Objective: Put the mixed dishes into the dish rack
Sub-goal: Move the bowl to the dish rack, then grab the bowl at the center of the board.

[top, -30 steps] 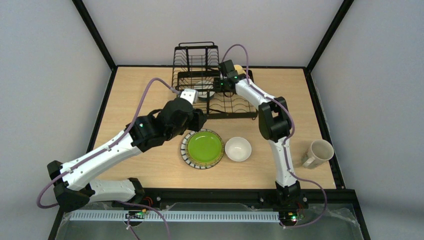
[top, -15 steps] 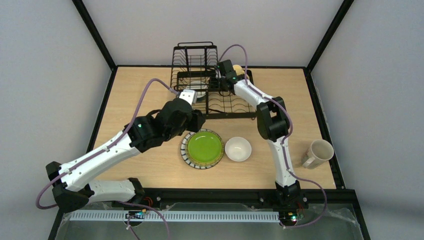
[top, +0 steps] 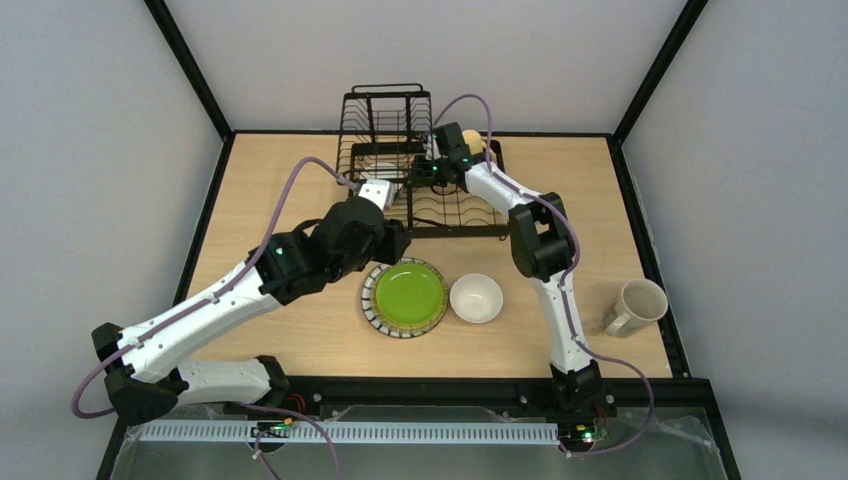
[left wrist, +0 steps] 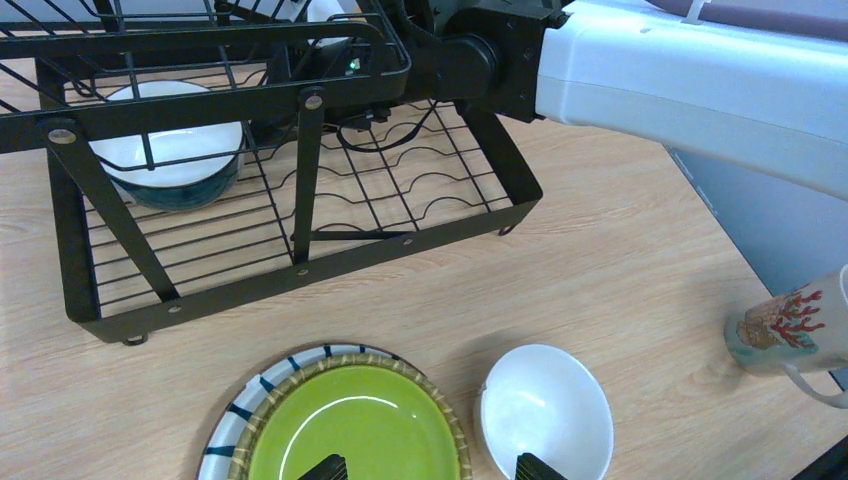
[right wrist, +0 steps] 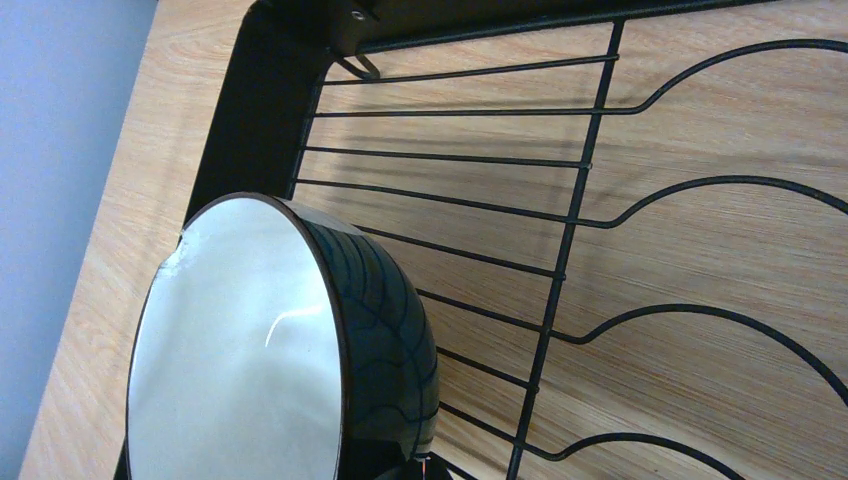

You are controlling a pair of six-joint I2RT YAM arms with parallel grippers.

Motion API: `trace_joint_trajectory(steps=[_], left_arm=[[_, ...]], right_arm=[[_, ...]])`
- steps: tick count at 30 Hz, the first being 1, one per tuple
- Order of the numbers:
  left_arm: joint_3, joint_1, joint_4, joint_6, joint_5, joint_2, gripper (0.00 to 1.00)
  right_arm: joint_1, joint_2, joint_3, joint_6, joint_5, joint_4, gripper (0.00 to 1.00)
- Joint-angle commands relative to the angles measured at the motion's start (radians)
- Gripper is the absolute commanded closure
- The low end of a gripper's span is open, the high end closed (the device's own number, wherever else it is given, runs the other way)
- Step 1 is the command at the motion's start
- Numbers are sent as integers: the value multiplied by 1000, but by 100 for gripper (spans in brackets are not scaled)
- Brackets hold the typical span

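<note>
One bowl in rack – blue-outside bowl (left wrist: 165, 150) sits on flat tray of dish rack (left wrist: 300, 272), under raised tier. Right gripper (top: 420, 175) reaches into rack beside it, jaws closed; cannot tell whether it touches bowl. Green plate (left wrist: 355, 425) and white bowl (left wrist: 545, 415) lie side by side on table (top: 320, 340), near rack front. Left gripper (left wrist: 428, 468) hovers high near plate's back edge – spread wide, empty. Cream mug (top: 635, 305) well apart, right edge.

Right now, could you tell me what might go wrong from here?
The right claw is deep in the rack beside the blue bowl; pulling out could snag wires or tip it. The open left claw hovers high near the green plate's back edge; it may knock the plate.
</note>
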Motion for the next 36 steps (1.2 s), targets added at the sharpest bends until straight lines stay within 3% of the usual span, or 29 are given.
trace_joint_trajectory(steps=[1,9,19,24,28,33,36], left_arm=[[5,-6,-27,6,6,-7,3],[14,-5,-17,4,11,-4,3],[48,-27,10,-1,13,2,3],[47,-45,37,5,16,8,3],[36,-61,56,13,26,12,3],[-7,-73,88,18,45,2,3],[-29,-73,94,21,54,-3,3]], right_arm=[[48,46,16,8,-22,-26,100],[48,-24,7,-16,199,-93,98],[17,-225,-78,-26,541,-122,93],[-7,-362,-156,-56,617,-159,81],[-10,-497,-273,-73,643,-187,60],[-10,-699,-520,-74,668,-139,52],[-10,-738,-558,-74,673,-168,51]])
